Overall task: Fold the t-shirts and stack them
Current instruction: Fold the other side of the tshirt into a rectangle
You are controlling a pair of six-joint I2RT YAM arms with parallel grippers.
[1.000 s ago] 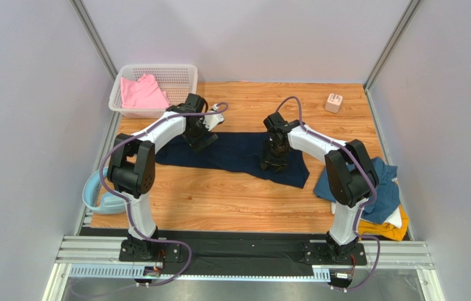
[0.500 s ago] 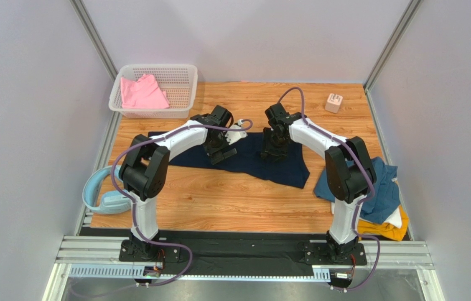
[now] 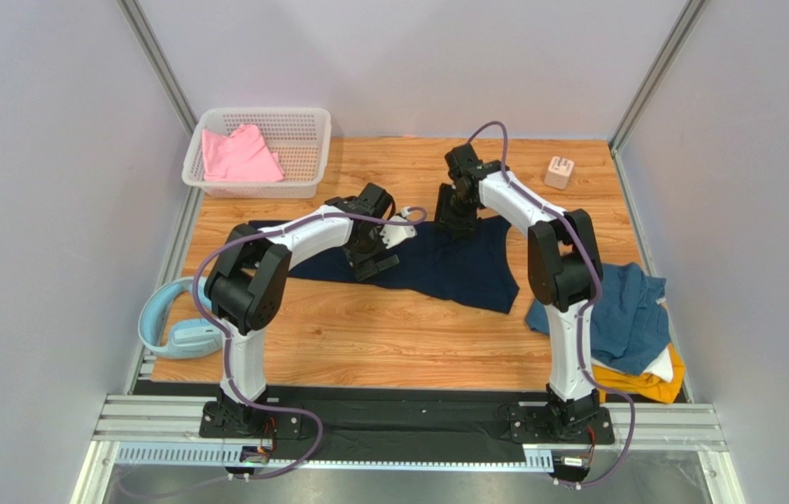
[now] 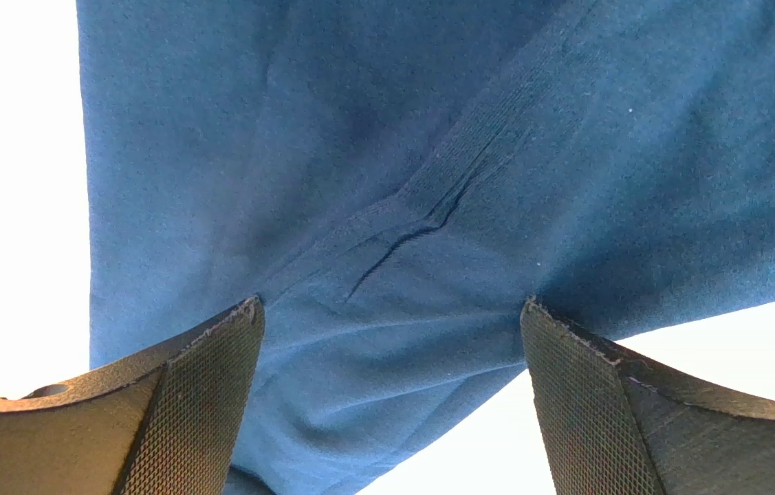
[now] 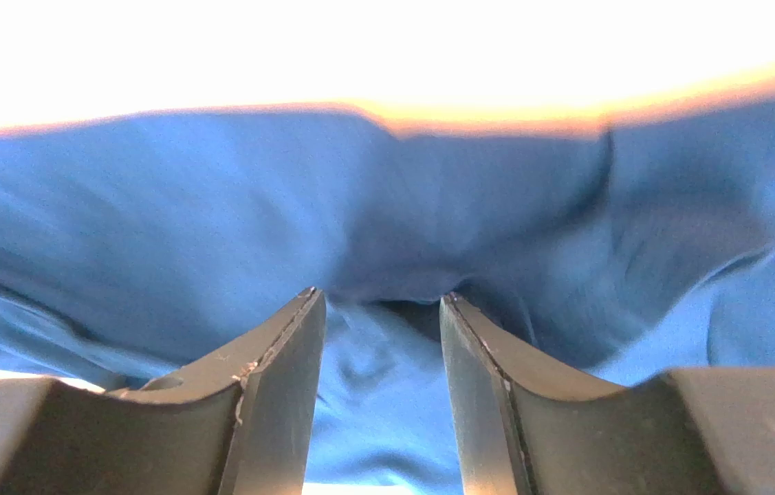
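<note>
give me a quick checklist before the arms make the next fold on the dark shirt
1. Is the left gripper open over the navy shirt? Ok: its fingers are wide apart with cloth between them.
2. Is the right gripper clamped on the shirt? Cannot tell: its fingers are narrowed with cloth bunched between them.
3. Is the shirt lying flat? Not ok: it is creased and its near right edge slants.
4. Is the wooden block clear of the shirt? Ok: it sits apart, at the far right corner.
5. Does the basket have room? Ok: the pink shirt fills only its left part.
</note>
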